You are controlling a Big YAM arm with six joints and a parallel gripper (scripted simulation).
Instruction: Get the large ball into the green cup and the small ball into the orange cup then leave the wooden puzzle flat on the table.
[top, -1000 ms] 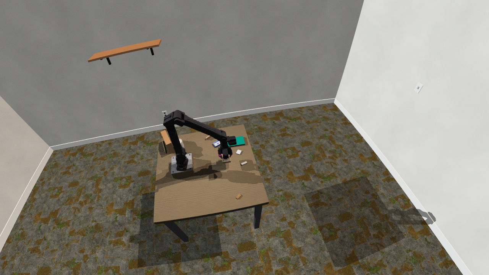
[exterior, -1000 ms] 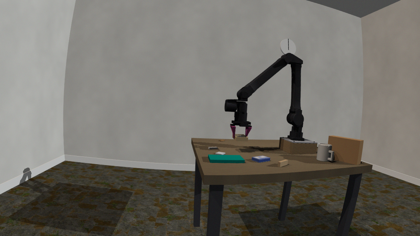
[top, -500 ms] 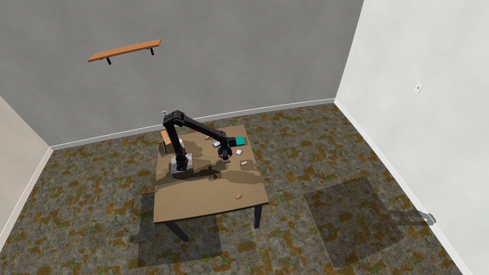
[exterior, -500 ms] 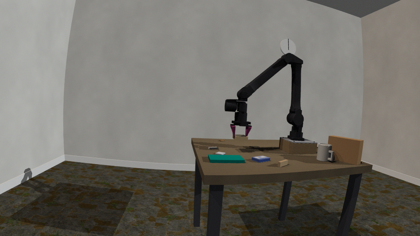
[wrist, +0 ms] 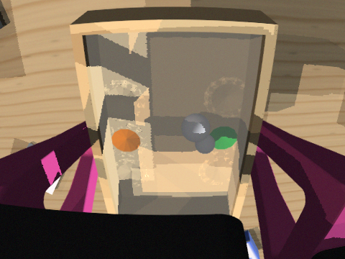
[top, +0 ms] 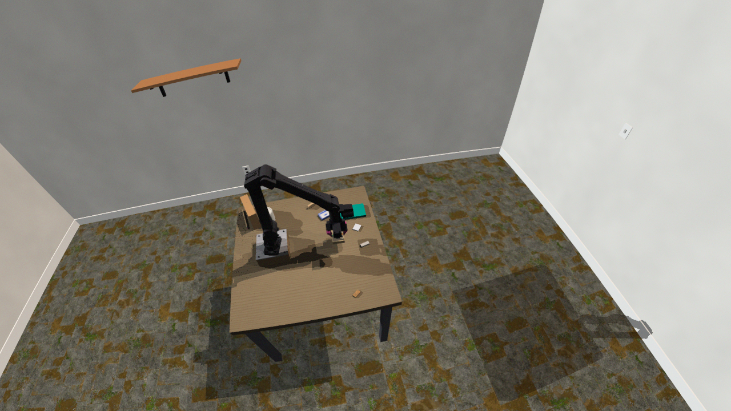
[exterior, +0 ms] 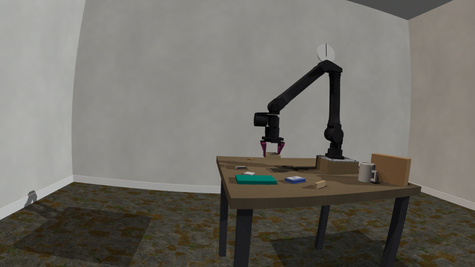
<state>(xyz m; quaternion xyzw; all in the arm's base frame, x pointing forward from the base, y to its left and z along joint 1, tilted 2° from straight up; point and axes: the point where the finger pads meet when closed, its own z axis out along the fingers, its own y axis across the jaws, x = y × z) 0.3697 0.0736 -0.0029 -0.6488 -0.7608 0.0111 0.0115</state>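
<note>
My gripper is shut on the wooden puzzle, its magenta fingers pressing the two long sides. In the top and exterior views the puzzle sits level, well above the table top. In the wrist view, under the clear cover, the orange cup is on the left and holds no ball. The green cup is on the right. The large ball lies just left of the green cup. The small ball lies below it, touching the green cup's left edge.
A teal book, a blue-and-white box and small blocks lie on the table. A white mug and a brown box stand near the arm's base.
</note>
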